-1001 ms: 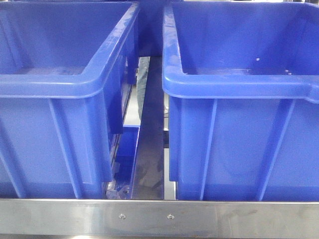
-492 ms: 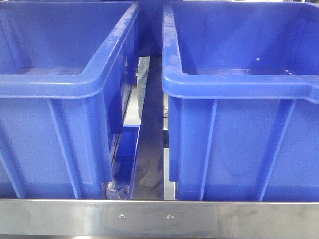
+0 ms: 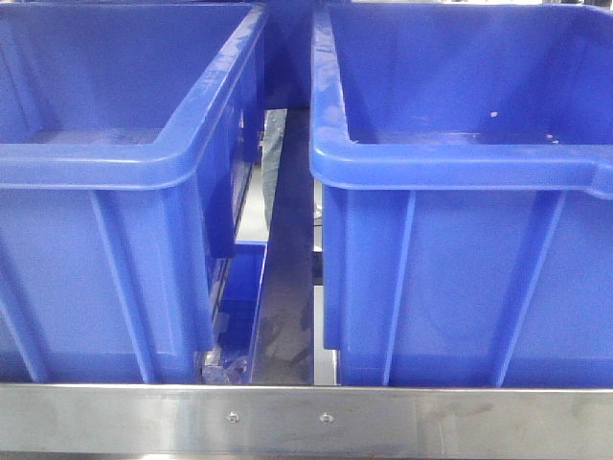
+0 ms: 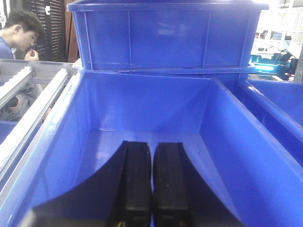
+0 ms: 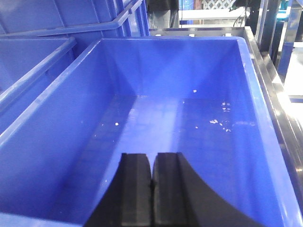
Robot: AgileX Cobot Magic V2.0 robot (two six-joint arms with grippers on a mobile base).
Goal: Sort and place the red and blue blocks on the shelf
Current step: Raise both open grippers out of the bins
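Observation:
No red or blue blocks show in any view. The shelf's steel front rail point(image 3: 306, 419) with two small screws runs along the bottom of the front view. My left gripper point(image 4: 152, 144) is shut with nothing between its black fingers, hovering over the inside of a large blue bin point(image 4: 156, 109). My right gripper point(image 5: 151, 155) is likewise shut and holds nothing, above the floor of another blue bin point(image 5: 180, 85) that has only white specks in it.
Two big blue bins point(image 3: 115, 192) point(image 3: 460, 192) stand side by side on the shelf with a narrow gap point(image 3: 287, 287) between them. A further bin point(image 4: 165, 33) is stacked behind. A person point(image 4: 19, 33) sits at far left. Steel rack rails point(image 5: 274, 94) flank the right bin.
The view has shifted very slightly; the right bin's rim sits a touch lower and left in the front view. Nothing else has visibly moved.

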